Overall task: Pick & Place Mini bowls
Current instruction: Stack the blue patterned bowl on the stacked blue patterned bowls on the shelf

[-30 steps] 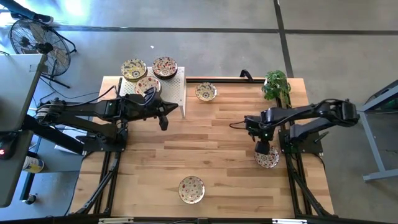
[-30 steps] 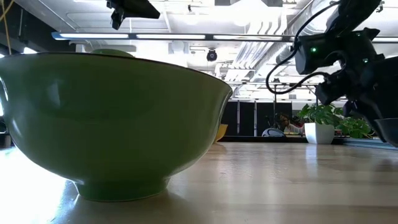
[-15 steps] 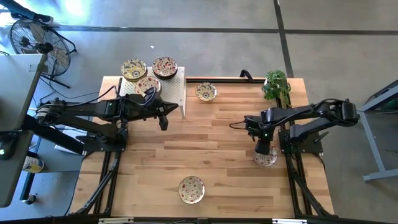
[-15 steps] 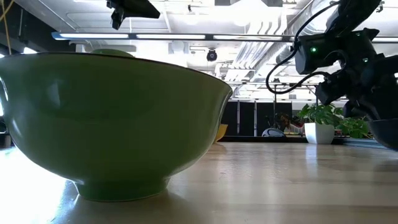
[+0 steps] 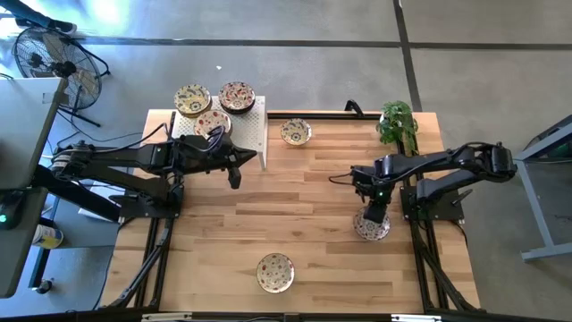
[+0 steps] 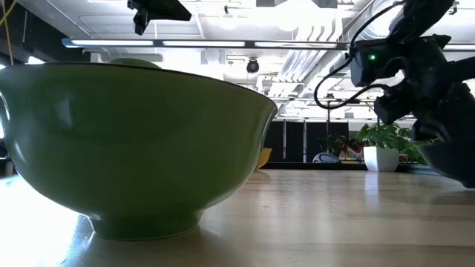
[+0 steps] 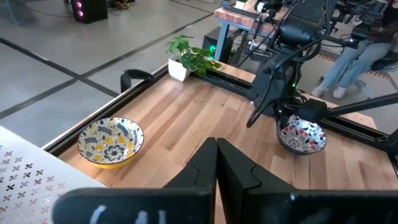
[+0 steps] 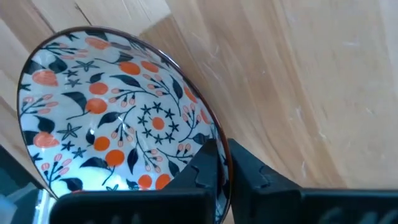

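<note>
Wooden table (image 5: 295,215) of pale planks, smooth, with black rails along the edges. On its right part, right gripper (image 5: 374,217) clamped on the rim of a red-patterned bowl (image 5: 372,229), round and shallow (glossy inside, orange berries and dark leaves in the right wrist view (image 8: 118,124)); thin rim pinched between the fingers (image 8: 245,171). Close to the table's right edge, with much bare wood to the left of it. Left gripper (image 5: 234,169) fully closed and empty, beside a white perforated rack (image 5: 252,132) carrying three bowls (image 5: 214,105). Yellow bowl (image 5: 296,132) near the far edge; another bowl (image 5: 275,272) near the front edge. Low view filled by that front bowl, looking dull green (image 6: 133,141). Potted plant (image 5: 398,122) in the far right corner.
</note>
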